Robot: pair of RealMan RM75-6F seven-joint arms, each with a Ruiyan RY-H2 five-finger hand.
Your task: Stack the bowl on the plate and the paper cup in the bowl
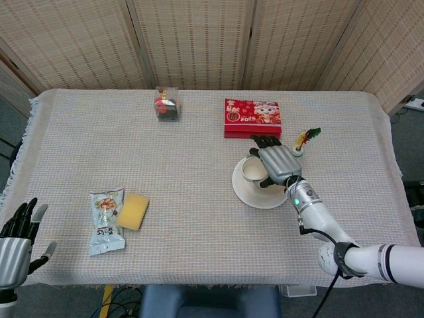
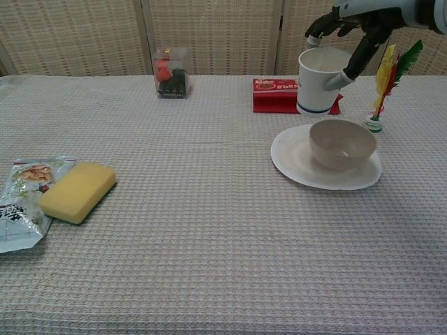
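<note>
Right hand (image 2: 347, 31) clamped on the paper cup (image 2: 320, 81) — fingers over the rim, thumb against the side wall — and holding it upright in the air, above and slightly behind the bowl (image 2: 342, 143). Bowl already seated on the plate (image 2: 290, 162), toward its right side, so only the cup placement left. Left hand (image 1: 18, 240) down at the near-left corner, off the tabletop (image 2: 209, 230), fingers apart and holding nothing.

Risks from here, as a judgement:

- Grip looks to be by the rim and one wall only; paper likely soft, so a harder squeeze could crush the mouth, a looser one could let the cup slip and tip.
- From the chest view, cup seems offset to the left of the bowl's centre. Lowered from there, its base could catch the bowl's near rim, tilt, and roll out onto the plate.
- Bowl sits loose on a smooth-looking plate — any sideways nudge from cup or fingers could slide it toward the plate's edge.
- Feathered shuttlecock (image 2: 381, 82) stands just beside the plate on the right, near the wrist; a wide sweep could knock it over. Red box (image 2: 279, 95) behind the cup is a lesser worry.
- Letting go before the base rests flat in the bowl could leave the cup leaning.
</note>
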